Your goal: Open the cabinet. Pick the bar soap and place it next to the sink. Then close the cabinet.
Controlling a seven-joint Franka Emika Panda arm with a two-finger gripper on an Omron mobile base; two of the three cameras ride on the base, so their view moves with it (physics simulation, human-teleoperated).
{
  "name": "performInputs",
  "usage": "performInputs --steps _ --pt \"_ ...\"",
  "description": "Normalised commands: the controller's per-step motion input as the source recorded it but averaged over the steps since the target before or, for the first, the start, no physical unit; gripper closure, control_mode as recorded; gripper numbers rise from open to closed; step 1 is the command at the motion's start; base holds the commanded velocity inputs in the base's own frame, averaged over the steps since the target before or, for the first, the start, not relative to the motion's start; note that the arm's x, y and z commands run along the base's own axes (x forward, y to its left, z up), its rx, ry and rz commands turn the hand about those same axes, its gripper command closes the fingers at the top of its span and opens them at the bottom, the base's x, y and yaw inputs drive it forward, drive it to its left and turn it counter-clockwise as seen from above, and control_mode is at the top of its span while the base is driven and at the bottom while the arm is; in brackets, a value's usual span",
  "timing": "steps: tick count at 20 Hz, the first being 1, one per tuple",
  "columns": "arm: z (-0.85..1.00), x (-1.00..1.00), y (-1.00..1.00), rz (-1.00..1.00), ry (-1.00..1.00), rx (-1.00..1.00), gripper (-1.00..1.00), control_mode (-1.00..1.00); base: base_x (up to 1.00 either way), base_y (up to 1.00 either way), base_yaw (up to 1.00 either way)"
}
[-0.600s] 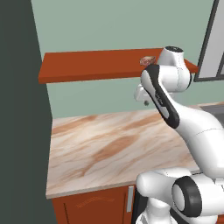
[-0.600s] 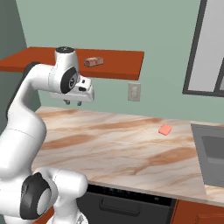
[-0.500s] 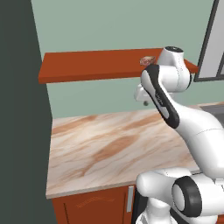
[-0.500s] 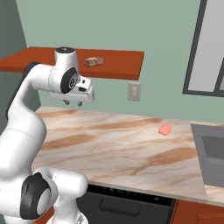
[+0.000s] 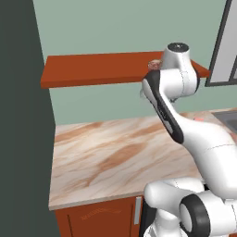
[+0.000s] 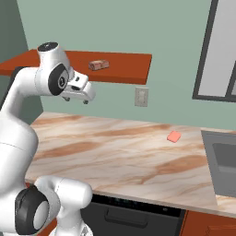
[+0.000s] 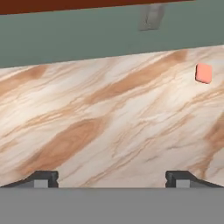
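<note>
Marbled counter (image 6: 115,152) spans mid-frame, grey sink (image 6: 220,161) at right edge, gripper (image 7: 113,177) spread wide and empty above the counter, coral bar soap (image 6: 174,136) flat right of centre, near the sink.

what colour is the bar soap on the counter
Coral pink; the bar soap shows best in the right base view.

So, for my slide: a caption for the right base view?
Soap lies on the counter beside the sink, arm raised.
</note>
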Motion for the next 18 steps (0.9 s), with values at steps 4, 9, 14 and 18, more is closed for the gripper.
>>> performInputs --steps 4,9,14,18 --pt "0.74 0.23 0.00 -0.41 -0.22 -0.05 -1.00 -1.00 0.00 0.00 0.00" --pt "0.57 0.24 -0.11 -0.25 -0.06 0.00 -1.00 -1.00 0.00 0.00 0.00" --pt "0.44 0.00 -0.30 -0.03 -0.06 0.02 -1.00 -1.00 0.00 0.00 0.00" --pt "0.36 -0.02 -0.31 0.00 -0.06 0.01 -1.00 -1.00 0.00 0.00 0.00"
